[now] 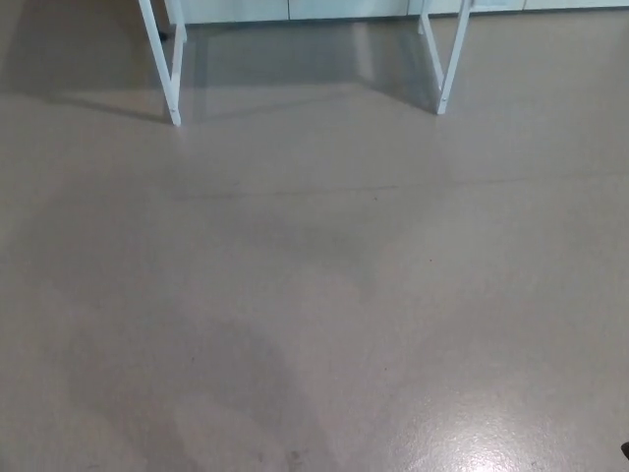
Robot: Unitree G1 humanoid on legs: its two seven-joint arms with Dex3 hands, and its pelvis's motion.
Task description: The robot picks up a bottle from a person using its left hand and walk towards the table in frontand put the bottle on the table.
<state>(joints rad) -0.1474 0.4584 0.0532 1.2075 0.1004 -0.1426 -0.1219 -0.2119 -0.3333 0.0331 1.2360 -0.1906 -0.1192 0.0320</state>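
grey floor [314, 295]; two white table legs [175, 106] cut off at top; neither hand shows, grip cannot be told.

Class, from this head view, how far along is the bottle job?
Done: nothing can be confirmed; no bottle, person or robot hand shows. In hand: the view faces floor with two white table legs ahead. Left: crossing that floor and setting the bottle on the table; its top is out of frame.

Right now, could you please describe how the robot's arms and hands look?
Neither arm nor hand shows in the head view. Only the beige floor, two white frame legs and white panels along the top edge are visible. A dark speck at the bottom right edge is too small to identify.
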